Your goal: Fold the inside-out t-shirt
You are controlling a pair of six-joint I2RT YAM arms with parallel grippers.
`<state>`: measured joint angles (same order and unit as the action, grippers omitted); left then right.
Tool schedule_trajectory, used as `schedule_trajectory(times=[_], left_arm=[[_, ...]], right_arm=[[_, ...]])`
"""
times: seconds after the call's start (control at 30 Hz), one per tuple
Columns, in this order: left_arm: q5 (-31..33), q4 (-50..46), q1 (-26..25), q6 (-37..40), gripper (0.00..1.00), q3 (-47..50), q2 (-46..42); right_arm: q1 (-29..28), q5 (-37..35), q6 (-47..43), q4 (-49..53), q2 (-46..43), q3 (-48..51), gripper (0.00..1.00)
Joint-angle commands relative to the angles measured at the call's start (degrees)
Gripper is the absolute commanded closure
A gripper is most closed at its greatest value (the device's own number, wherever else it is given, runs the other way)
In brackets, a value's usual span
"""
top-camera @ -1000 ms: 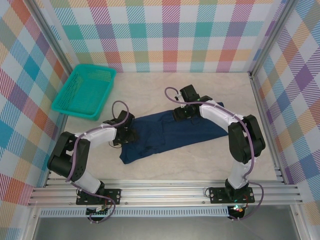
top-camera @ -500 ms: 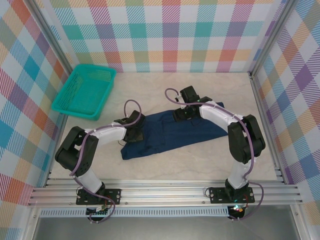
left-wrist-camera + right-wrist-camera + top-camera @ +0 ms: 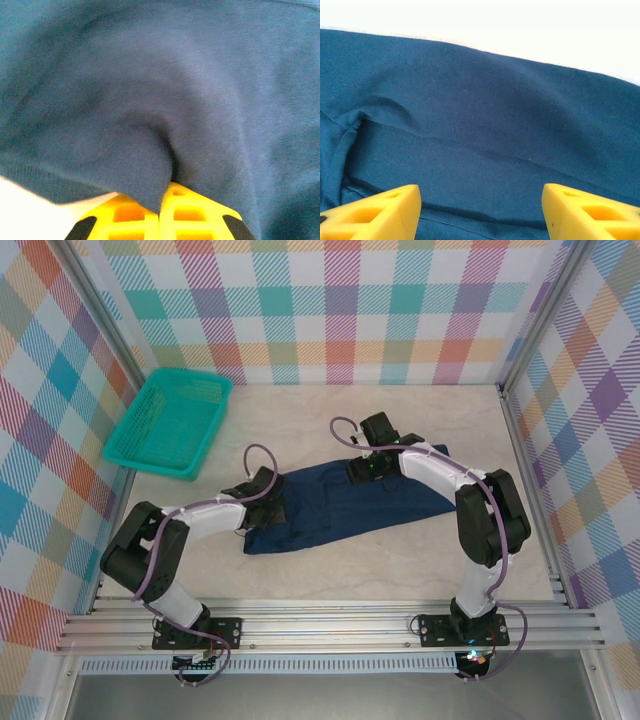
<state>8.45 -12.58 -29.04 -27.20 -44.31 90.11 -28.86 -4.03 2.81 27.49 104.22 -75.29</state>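
Here, left gripper (image 3: 160, 206) pinching t-shirt (image 3: 345, 508), right gripper (image 3: 480, 206) spread over it, basket (image 3: 150, 461) well apart.

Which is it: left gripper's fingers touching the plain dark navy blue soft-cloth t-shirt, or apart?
Touching. Left wrist view: the yellow fingers of the left gripper are shut, pinching a fold of the dark navy blue cloth t-shirt between them.

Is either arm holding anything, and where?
The left fingers pinch a fold at the shirt's left end; the right fingers stand open, holding nothing.
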Motion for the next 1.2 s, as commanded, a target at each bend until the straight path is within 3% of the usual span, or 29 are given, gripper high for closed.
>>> schedule_trajectory(times=[0.0, 0.13, 0.3, 0.67, 0.93, 1.17], left_arm=[[1.9, -5.7, 4.9, 2.0, 1.00, 1.4, -5.2], [6.0, -12.3, 9.7, 4.2, 1.00, -0.5, -9.3], [17.2, -21.4, 12.8, 6.4, 1.00, -5.3, -13.8], [25.4, -34.8, 8.9, 11.6, 1.00, -20.4, -14.9], [31.8, -41.8, 8.1, 17.2, 1.00, -27.9, -14.8], [32.1, -43.5, 8.1, 20.5, 1.00, -32.7, -13.4]], right_arm=[[0.2, -1.3, 0.4, 1.2, -1.5, 0.4, 0.35], [0.2, -2.9, -0.1, 2.7, -3.1, 0.3, 0.35], [0.4, -5.0, 0.6, 5.3, -4.7, 0.4, 0.35], [2.8, 2.1, 7.3, 5.7, -2.9, 2.4, 0.34], [3.9, 14.7, 12.2, 6.1, 2.7, 2.3, 0.39], [1.9, 20.8, 15.3, 2.9, 4.2, 5.5, 0.42]])
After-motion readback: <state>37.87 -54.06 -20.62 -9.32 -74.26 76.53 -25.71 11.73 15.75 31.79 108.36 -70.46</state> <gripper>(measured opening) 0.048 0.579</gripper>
